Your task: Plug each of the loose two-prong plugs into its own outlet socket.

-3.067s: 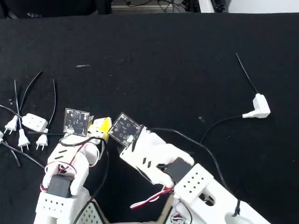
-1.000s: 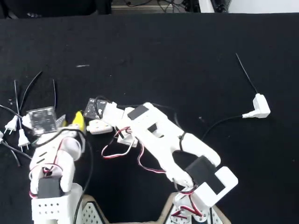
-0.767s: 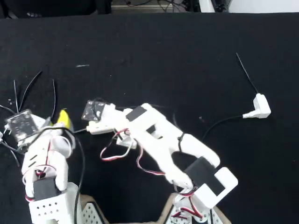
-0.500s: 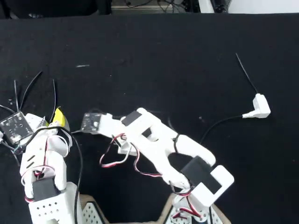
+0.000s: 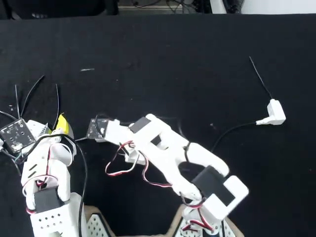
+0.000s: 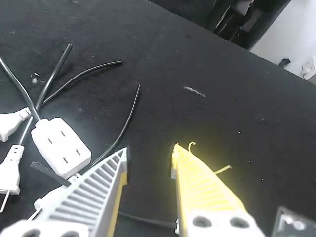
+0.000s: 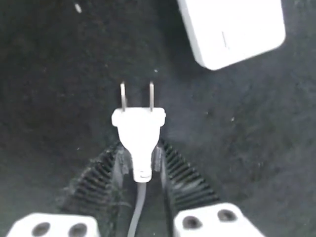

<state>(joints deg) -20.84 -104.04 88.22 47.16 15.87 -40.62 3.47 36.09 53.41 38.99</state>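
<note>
My right gripper (image 7: pixel 139 154) is closed on a white two-prong plug (image 7: pixel 138 127). The black ribbed fingers pinch its narrow neck where the cable leaves. The body and both prongs stick out past my fingertips and point straight away from me. Just beyond the prongs and off to one side lies the rounded corner of a white block (image 7: pixel 232 29), flat on the black table (image 7: pixel 59 49), apart from the prongs.

My left gripper (image 6: pixel 148 154) stands well open, one finger white and one yellow, with nothing between them. A white outlet block (image 6: pixel 60 146) with its slot pairs facing up lies close beside the white finger, on its outer side. Two loose plugs (image 6: pixel 11 168) lie beside that block, off its outer side, with thin black cables (image 6: pixel 84 76) trailing away from them. In the high view an outlet block with a plug (image 5: pixel 275 112) in it lies well apart from both my grippers.
</note>
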